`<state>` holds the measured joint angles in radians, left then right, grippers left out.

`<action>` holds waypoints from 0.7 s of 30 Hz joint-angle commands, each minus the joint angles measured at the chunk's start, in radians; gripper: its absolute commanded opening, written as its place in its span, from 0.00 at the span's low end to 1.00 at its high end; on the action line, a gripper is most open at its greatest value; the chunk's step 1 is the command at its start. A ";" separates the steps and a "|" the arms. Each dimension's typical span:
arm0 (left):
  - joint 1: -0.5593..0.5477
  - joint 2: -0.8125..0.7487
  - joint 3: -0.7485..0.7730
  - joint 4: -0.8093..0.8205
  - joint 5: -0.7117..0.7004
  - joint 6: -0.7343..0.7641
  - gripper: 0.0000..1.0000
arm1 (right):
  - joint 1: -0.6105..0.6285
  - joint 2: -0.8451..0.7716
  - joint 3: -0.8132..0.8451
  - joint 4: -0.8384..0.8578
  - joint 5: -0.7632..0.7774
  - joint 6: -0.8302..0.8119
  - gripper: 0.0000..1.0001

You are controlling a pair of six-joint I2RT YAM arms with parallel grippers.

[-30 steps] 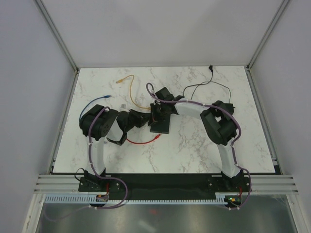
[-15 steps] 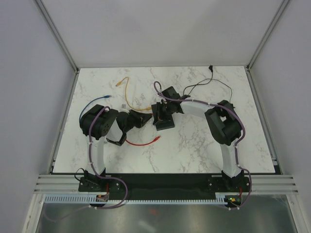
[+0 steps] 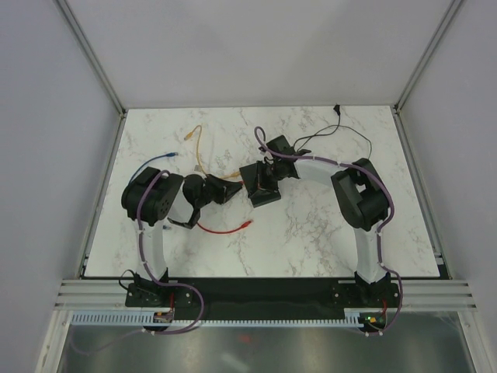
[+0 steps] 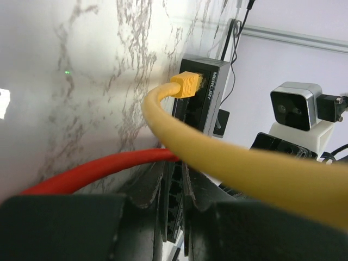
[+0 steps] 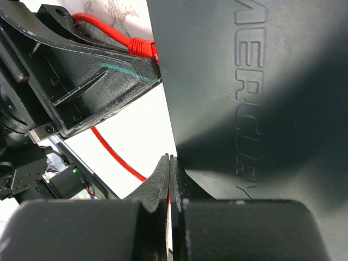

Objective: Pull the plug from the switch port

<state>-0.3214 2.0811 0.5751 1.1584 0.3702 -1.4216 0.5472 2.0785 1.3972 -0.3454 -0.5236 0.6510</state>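
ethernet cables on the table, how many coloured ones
3: yellow cable running back from the switch, blue cable far left, red cable closest to the near edge. Others may be hidden.

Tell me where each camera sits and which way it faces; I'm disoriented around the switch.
Top external: fixed above and behind the arms, looking down on the table; left arm and right arm show whole, meeting at the switch.
Left wrist: low over the table, facing the switch's ports and the seated yellow plug; its own fingers at the bottom.
Right wrist: very close to the switch's lettered casing, facing the red plug; own fingers at the bottom.
Shared: both wrist views show the switch and the red cable.
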 commanded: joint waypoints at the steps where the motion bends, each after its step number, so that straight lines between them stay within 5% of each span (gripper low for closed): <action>1: 0.050 -0.041 -0.020 -0.187 -0.014 0.108 0.02 | -0.042 0.011 0.005 -0.073 0.108 -0.040 0.00; 17: 0.074 -0.088 0.052 -0.252 0.111 0.207 0.02 | -0.064 -0.009 0.049 -0.079 0.062 -0.117 0.01; 19: 0.070 -0.105 0.042 -0.217 0.124 0.193 0.06 | -0.064 0.002 0.056 -0.081 0.050 -0.113 0.01; 21: 0.059 -0.108 0.028 -0.163 0.116 0.150 0.22 | -0.062 0.008 0.060 -0.079 0.048 -0.103 0.02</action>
<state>-0.2596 1.9888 0.6025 0.9482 0.4839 -1.2919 0.4808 2.0701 1.4261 -0.4000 -0.4953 0.5747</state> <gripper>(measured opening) 0.156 0.018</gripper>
